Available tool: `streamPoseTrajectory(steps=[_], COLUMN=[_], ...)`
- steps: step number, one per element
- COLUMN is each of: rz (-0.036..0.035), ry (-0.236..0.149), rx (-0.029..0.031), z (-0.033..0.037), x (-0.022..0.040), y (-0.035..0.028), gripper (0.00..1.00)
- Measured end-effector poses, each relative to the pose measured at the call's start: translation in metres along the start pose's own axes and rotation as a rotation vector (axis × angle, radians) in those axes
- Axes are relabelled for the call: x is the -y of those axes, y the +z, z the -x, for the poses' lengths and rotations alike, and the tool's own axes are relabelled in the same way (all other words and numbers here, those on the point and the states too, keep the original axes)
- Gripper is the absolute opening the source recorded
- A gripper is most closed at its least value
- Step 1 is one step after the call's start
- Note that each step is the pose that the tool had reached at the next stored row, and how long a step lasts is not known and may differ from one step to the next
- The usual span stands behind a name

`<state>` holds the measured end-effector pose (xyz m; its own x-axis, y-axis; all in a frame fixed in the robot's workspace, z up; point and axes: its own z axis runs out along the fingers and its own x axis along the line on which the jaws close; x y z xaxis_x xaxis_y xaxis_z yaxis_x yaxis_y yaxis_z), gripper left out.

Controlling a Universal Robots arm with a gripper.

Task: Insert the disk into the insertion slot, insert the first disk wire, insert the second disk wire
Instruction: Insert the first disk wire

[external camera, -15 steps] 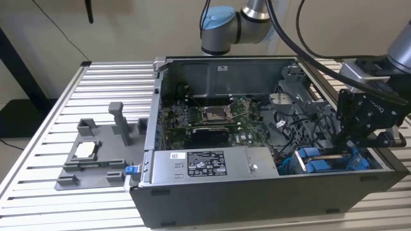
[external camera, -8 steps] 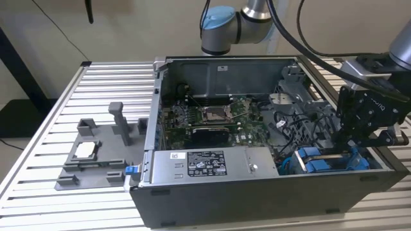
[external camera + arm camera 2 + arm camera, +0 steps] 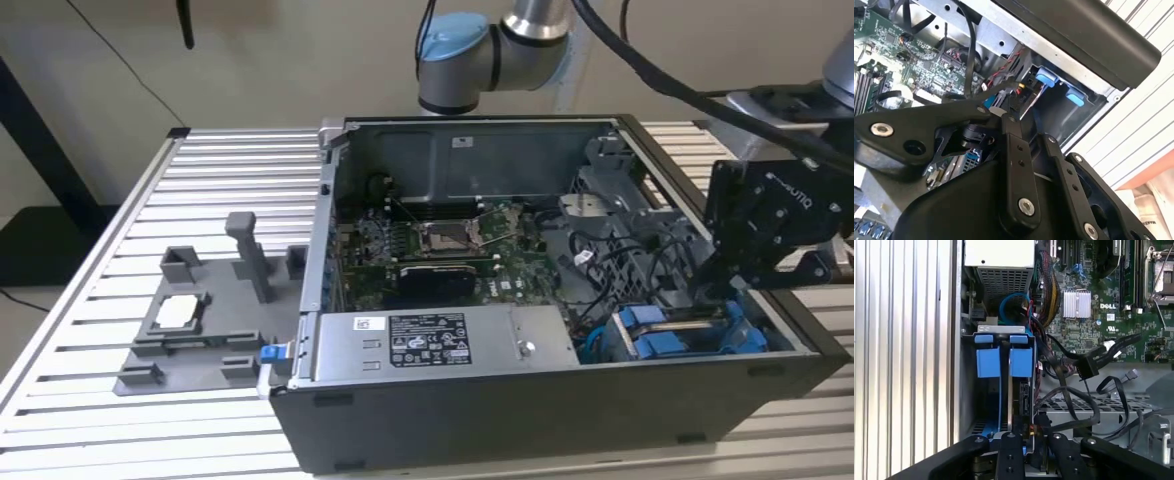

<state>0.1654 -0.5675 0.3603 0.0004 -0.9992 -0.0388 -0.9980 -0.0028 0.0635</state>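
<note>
The disk (image 3: 1023, 396) stands on edge inside the insertion slot (image 3: 967, 390), at the case's front corner on the exterior view's right. Its blue carrier tabs (image 3: 1004, 360) show at one end, and again in the exterior view (image 3: 674, 340) and the second wrist view (image 3: 1046, 79). My gripper (image 3: 1030, 434) reaches down at the disk's other end. It looks shut on a small wire connector (image 3: 1032, 432) with red and yellow leads, right at the disk's edge. From outside, the gripper (image 3: 703, 295) hangs over the cage. A second black wire connector (image 3: 1086, 367) lies loose beside the cage.
The silver power-supply box (image 3: 427, 345) sits along the case's front, with the motherboard (image 3: 441, 250) behind it. Black cables (image 3: 1074, 405) loop over the metal bracket beside the cage. A grey fixture (image 3: 200, 320) stands on the slatted table on the exterior view's left.
</note>
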Motion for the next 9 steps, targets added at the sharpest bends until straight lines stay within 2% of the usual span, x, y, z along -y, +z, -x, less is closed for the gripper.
streamPoseTrajectory(steps=[9], rz=[-0.0003], ry=[0.0], rx=[0.0002], z=[0.004], x=[-0.0089], y=[-0.0194], gripper=[0.27])
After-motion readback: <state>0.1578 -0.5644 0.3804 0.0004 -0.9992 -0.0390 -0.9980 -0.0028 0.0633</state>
